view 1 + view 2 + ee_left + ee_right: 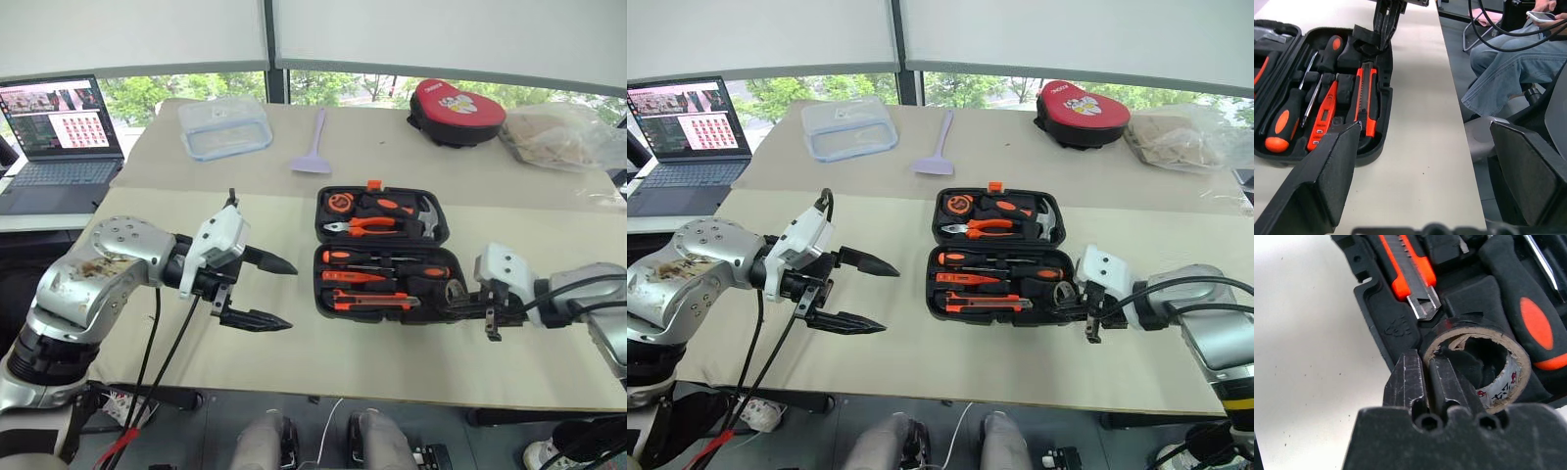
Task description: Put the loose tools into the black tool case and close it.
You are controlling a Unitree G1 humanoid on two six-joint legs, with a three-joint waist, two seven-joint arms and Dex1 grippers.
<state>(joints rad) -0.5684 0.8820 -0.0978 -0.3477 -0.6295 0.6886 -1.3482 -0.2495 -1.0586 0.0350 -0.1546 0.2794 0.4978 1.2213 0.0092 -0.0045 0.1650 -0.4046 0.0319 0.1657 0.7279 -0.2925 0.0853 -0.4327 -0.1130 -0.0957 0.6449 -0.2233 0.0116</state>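
Observation:
The black tool case (319, 284) lies open in the middle of the table, its lid flat behind it. In its front half lie the utility knife (1367, 100), a slim orange screwdriver (1322, 117) and two black-and-orange screwdrivers (1283, 127), (1332, 49). The black tape roll (1506, 382) sits in the case's front right corner. My right gripper (1424, 360) reaches in from the right, its fingers nearly together on either side of the roll's wall. Left of the case, my left gripper (291, 294) hovers wide open and holds nothing.
Pliers (367, 227) and a hammer (428, 213) sit in the lid. At the back lie a clear lidded box (225, 125), a lilac scraper (315, 147), a red-and-black pouch (456, 110) and a plastic bag (563, 137). A laptop (61, 127) stands far left. A seated person (1508, 63) is beyond the table's right end.

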